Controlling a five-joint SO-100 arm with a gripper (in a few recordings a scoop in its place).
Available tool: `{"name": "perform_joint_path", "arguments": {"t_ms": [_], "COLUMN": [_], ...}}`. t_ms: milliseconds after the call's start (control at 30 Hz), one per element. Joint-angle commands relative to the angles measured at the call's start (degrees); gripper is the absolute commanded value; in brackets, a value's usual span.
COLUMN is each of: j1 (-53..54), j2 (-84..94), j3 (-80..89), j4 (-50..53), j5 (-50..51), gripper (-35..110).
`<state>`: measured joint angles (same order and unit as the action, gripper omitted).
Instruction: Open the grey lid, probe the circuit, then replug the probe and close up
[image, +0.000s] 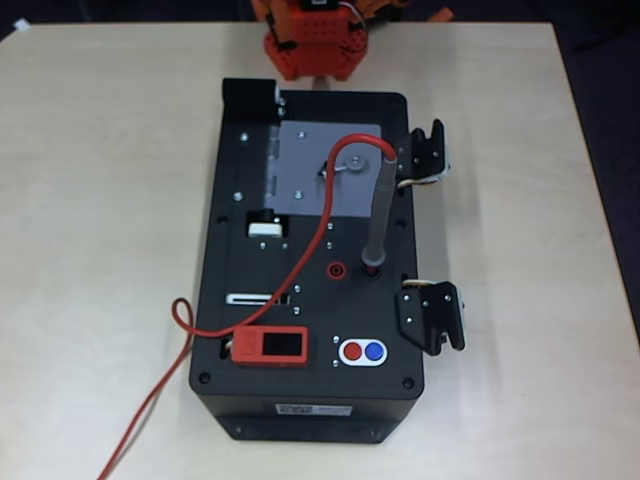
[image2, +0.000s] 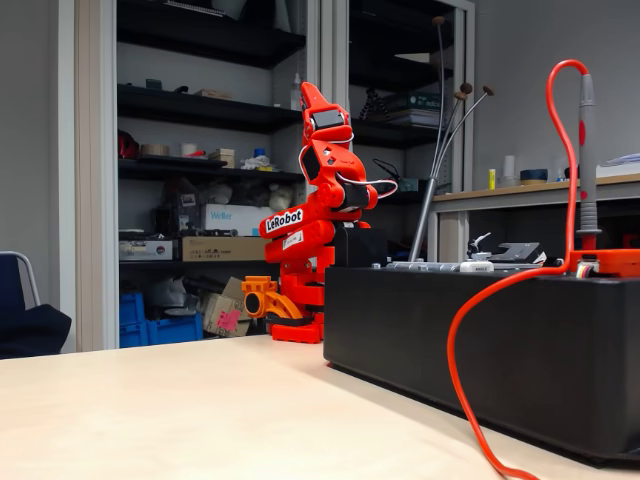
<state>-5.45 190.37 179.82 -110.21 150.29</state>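
The grey lid (image: 318, 170) lies flat and closed on top of the black box (image: 300, 395), its small knob near the right side. The circuit is hidden under it. The probe (image: 380, 210) stands upright in a socket on the box top, also the probe (image2: 586, 150) in the fixed view, with its red cable (image: 300, 265) looping over the lid and off the box to the left. My red arm is folded at the back of the table, right behind the box. Its gripper (image2: 308, 93) points upward with the fingers together and nothing in them.
On the box top are a red display module (image: 270, 346), a red and a blue button (image: 362, 351) and a red socket (image: 337, 268). Two black latches (image: 432, 318) stick out on the right side. The red cable trails across the table (image: 100, 250) at the lower left.
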Motion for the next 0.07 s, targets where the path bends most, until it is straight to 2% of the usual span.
{"name": "perform_joint_path", "arguments": {"t_ms": [0,33], "j1": [-0.18,-0.18], "j2": [-0.09,-0.09], "j3": [0.18,0.18], "j4": [-0.79,-0.79], "j5": [0.26,0.26], "gripper": [0,0]}}
